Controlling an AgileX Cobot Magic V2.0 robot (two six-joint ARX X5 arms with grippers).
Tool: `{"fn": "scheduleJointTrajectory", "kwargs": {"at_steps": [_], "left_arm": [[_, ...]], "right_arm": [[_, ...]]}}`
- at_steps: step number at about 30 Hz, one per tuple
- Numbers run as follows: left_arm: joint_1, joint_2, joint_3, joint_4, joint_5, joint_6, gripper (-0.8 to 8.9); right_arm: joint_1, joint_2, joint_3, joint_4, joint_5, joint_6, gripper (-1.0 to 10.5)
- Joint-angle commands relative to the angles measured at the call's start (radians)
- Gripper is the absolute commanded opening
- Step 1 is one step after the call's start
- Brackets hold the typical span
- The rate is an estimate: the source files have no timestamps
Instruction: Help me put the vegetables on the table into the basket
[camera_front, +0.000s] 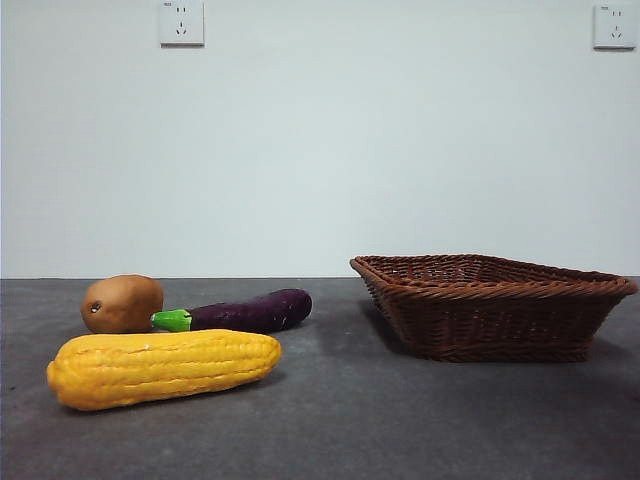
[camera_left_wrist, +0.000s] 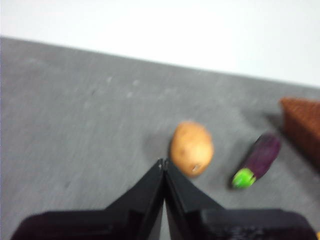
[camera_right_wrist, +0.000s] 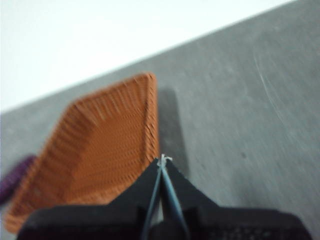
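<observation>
- No legible brand or label seen; markings on two wall sockets (camera_front: 181, 22) too small to read.
- Counted on the counter (camera_front: 400, 420): one corn cob (camera_front: 165, 367), one eggplant (camera_front: 245, 311), one potato (camera_front: 122, 303), one basket (camera_front: 493, 305).
- Vegetables grouped left, corn nearest; basket right, holding nothing visible.
- Left pincer (camera_left_wrist: 163, 162) pressed together, above the counter, just short of the potato.
- Right pincer (camera_right_wrist: 162, 159) pressed together, near the basket's corner.

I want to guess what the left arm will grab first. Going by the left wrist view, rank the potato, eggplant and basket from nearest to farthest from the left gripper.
1. Potato: just beyond the left gripper, whose jaws are shut.
2. Eggplant: past the potato, toward the basket.
3. Basket: farthest, only a corner showing at the picture's edge.
</observation>
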Motion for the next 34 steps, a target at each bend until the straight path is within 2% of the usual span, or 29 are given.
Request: {"fn": "scheduleJointTrajectory", "kwargs": {"at_steps": [1, 8, 15, 20, 23, 30, 34], "left_arm": [[0.002, 0.016, 0.034, 0.016, 0.032, -0.034, -0.05], [0.002, 0.146, 0.152, 0.037, 0.115, -0.057, -0.05], [0.002, 0.374, 0.304, 0.034, 0.235, -0.056, -0.04], [0.002, 0.547, 0.401, 0.029, 0.389, -0.054, -0.03], [0.002, 0.653, 0.441, 0.030, 0.468, -0.051, -0.03], [0.000, 0.882, 0.459, 0.013, 0.479, -0.056, -0.03], [-0.005, 0.988, 0.459, 0.031, 0.600, -0.055, -0.03]], "right_arm": [[0.000, 0.016, 0.043, 0.014, -0.014, 0.048, -0.2], [0.000, 0.179, 0.178, 0.014, -0.047, 0.051, -0.2], [0.000, 0.445, 0.348, 0.003, -0.190, 0.029, -0.2], [0.000, 0.643, 0.508, -0.101, -0.285, -0.014, -0.2], [0.000, 0.756, 0.612, -0.205, -0.299, -0.037, -0.2], [0.000, 0.964, 0.789, -0.335, -0.278, -0.035, -0.1], [0.000, 1.062, 0.857, -0.383, -0.343, -0.077, 0.1]]}}
